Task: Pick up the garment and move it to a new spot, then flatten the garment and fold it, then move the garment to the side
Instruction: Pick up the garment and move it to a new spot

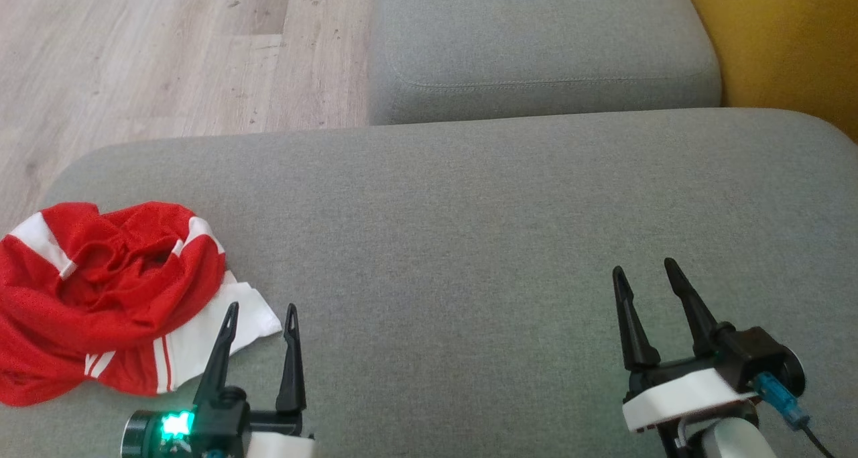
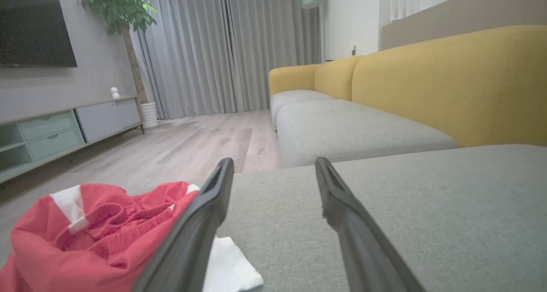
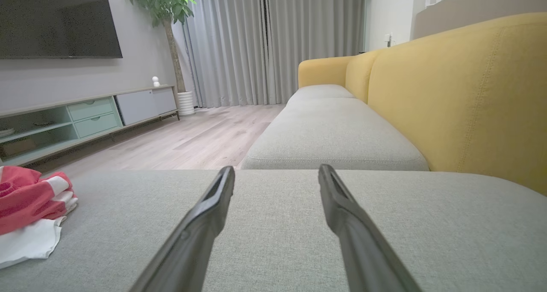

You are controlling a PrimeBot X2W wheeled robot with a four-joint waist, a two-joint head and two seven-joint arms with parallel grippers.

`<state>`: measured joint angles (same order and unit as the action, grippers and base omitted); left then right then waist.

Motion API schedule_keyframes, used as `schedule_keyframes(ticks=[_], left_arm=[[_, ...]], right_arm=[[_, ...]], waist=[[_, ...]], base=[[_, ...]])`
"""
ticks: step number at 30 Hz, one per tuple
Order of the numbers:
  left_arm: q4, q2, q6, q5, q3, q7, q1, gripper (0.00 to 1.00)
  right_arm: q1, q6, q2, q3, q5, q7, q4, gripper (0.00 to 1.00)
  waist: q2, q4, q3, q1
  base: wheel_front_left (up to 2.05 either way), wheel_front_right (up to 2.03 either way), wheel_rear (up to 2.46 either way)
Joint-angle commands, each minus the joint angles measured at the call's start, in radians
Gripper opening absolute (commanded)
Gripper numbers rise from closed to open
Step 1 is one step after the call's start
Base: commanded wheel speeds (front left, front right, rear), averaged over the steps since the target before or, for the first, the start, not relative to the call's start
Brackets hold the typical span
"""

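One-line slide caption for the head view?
Crumpled red-and-white garment at the left end of the grey cushion; left gripper by it, right gripper apart, both open.

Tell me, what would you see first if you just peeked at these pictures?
The bright red and white garment jumps out first, crumpled in a heap at the left end of the grey cushion. Next come the robot's dark fingers: the left gripper is open right by the garment's white corner, and the right gripper is open over bare cushion far to the right. Behind it all, the yellow sofa back glows along the right side.
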<state>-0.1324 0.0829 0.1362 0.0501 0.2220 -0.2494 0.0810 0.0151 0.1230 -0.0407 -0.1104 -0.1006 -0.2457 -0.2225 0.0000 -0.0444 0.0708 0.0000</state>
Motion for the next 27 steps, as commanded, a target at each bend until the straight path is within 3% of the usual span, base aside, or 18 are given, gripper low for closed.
schedule_keyframes(ticks=[1, 16, 27], left_arm=[[0.029, 0.007, 0.012, -0.025, -0.028, -0.012, -0.031, 1.00], [-0.002, -0.005, 0.001, -0.018, -0.053, -0.012, -0.043, 1.00], [-0.019, -0.007, -0.003, -0.027, -0.071, -0.012, -0.044, 1.00]], right_arm=[[-0.019, 0.008, -0.009, -0.022, 0.022, -0.016, 0.029, 1.00], [-0.021, 0.008, -0.009, 0.011, 0.009, -0.016, 0.005, 1.00], [-0.014, 0.008, -0.009, 0.010, 0.006, -0.016, 0.009, 1.00]], waist=[[0.0000, -0.001, -0.001, 0.0000], [0.0000, -0.028, -0.014, 0.0000], [0.0000, -0.155, -0.020, 0.0000]], base=[[0.00, 0.00, 0.00], [0.00, 0.00, 0.00], [0.00, 0.00, 0.00]])
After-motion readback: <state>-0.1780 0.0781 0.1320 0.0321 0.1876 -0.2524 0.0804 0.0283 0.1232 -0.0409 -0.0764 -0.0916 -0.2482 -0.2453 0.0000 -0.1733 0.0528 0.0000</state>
